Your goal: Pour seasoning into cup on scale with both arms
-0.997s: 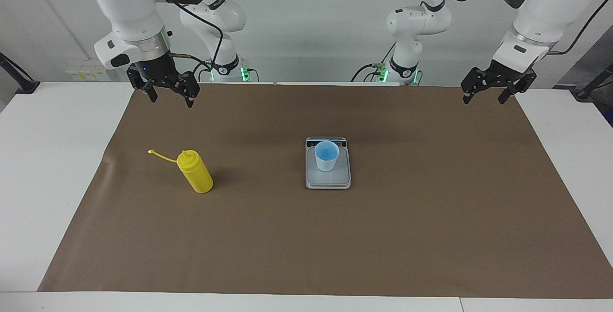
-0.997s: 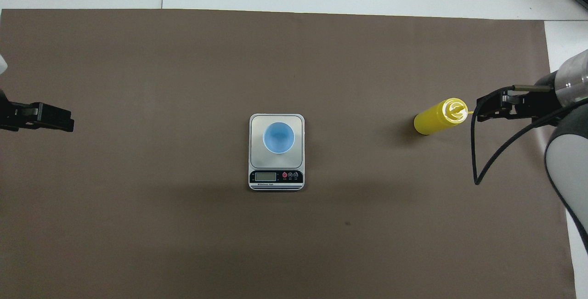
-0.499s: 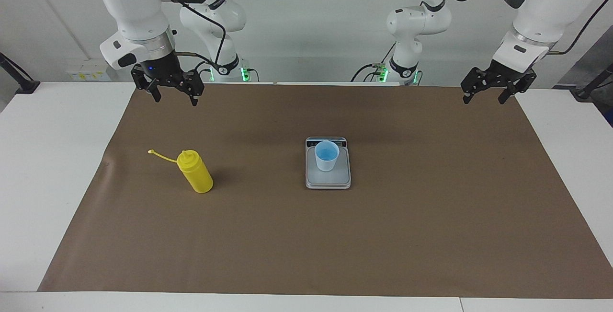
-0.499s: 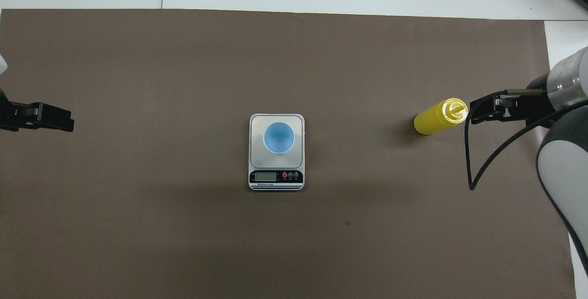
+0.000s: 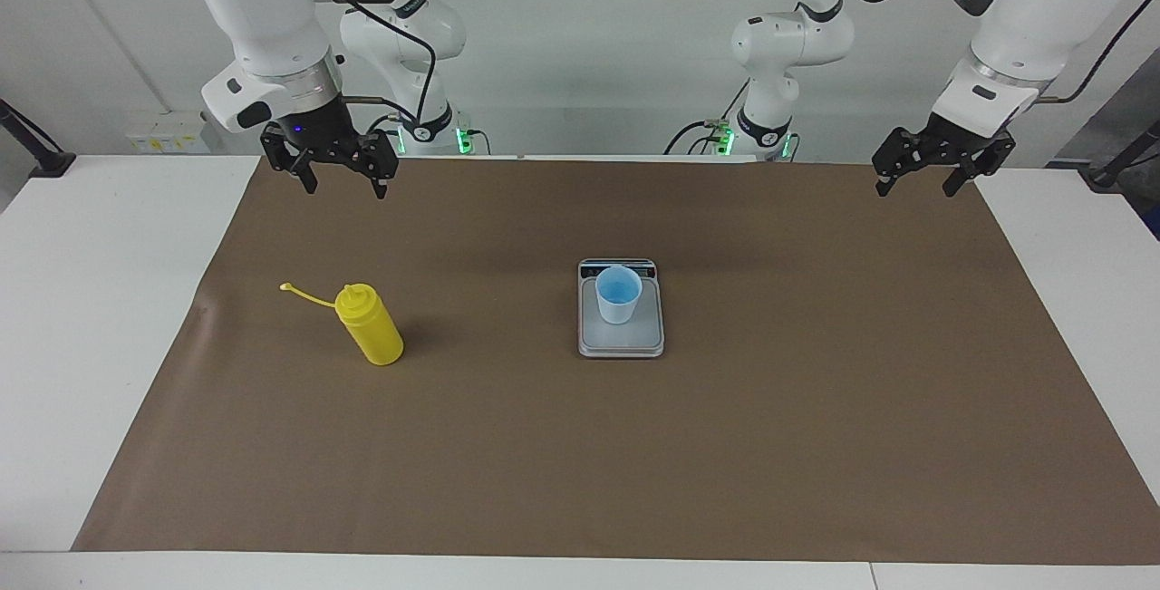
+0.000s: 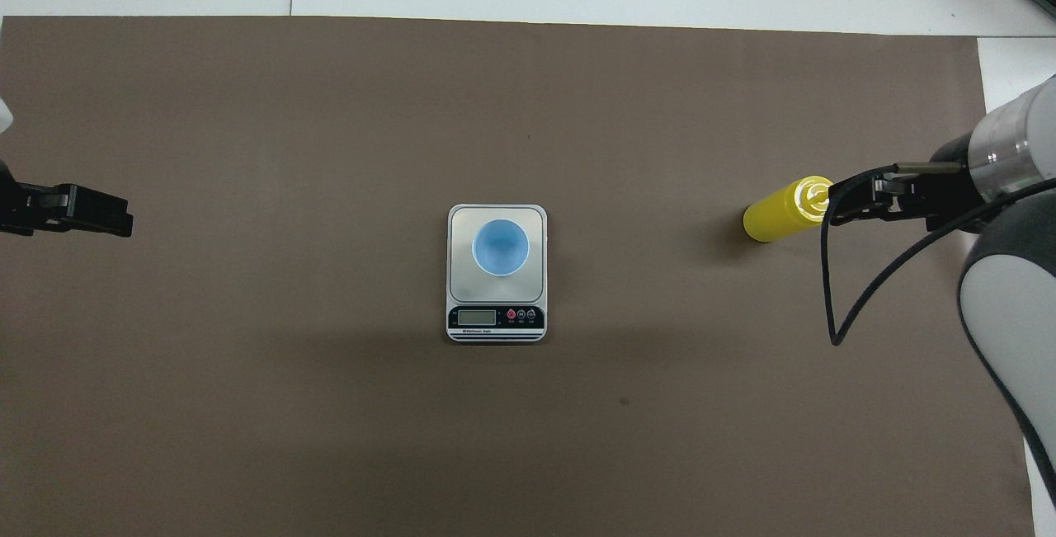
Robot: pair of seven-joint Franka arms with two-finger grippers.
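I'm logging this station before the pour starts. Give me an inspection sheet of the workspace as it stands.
Surface: white table covered by a brown mat, lying flat.
Job's things: yellow bottle upright on the mat toward the right arm's end, its cap strap sticking out sideways; blue cup upright on the scale at mid-table.
Clutter: nothing seen.
Grippers: right gripper open and empty, in the air over the mat's right end, near the bottle; left gripper open and empty, waiting over the mat at its own end.
Cables: black cable loops free off the right arm.
Surroundings: pale wall; green lights at both arm bases.
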